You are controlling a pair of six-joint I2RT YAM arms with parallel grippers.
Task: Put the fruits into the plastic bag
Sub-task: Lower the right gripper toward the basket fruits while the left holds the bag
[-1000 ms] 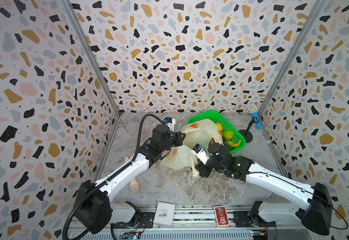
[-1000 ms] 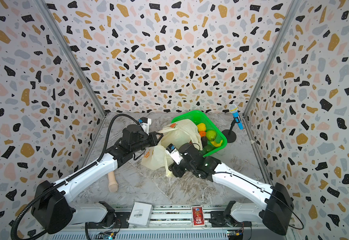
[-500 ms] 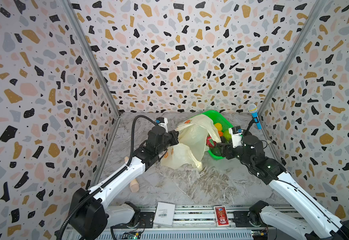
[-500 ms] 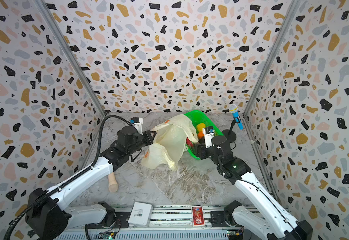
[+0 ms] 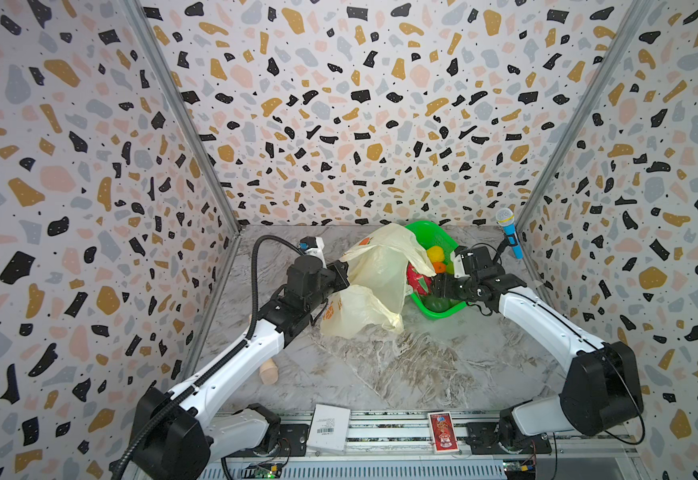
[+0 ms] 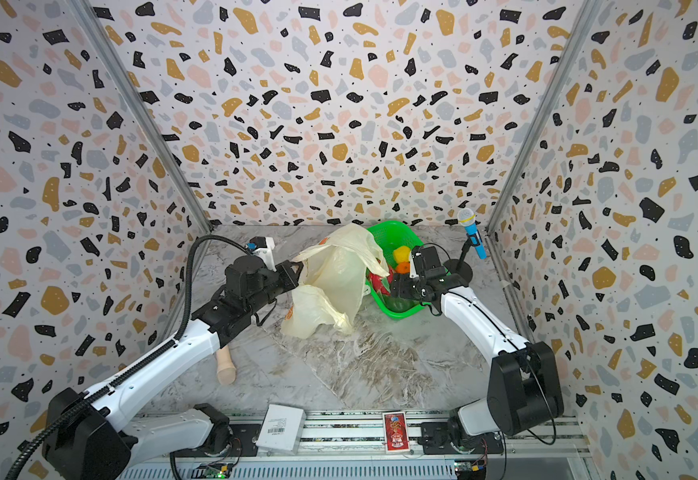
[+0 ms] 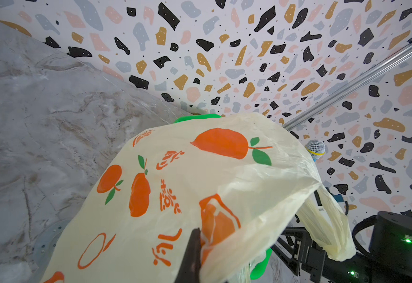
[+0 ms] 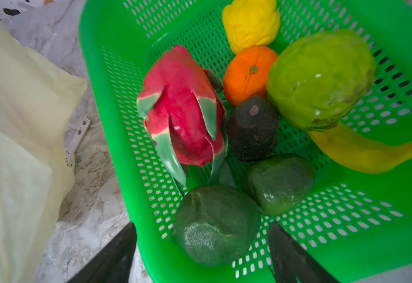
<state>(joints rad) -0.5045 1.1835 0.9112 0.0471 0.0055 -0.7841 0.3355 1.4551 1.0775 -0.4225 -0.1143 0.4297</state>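
Right claw (image 8: pixel 201 224) has swung from the plastic bag (image 5: pixel 376 274) to the green basket (image 8: pixel 102 73), jaws spread over the fruits (image 8: pixel 183 110) lying inside; left claw (image 5: pixel 342 270) pinches the bag, raised alongside for loading.

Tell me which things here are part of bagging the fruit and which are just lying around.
Job: plastic bag, pinched by the left gripper; fruits in the green basket; open right gripper over them.
Lying about: blue microphone, wooden peg, white box, red card pack.
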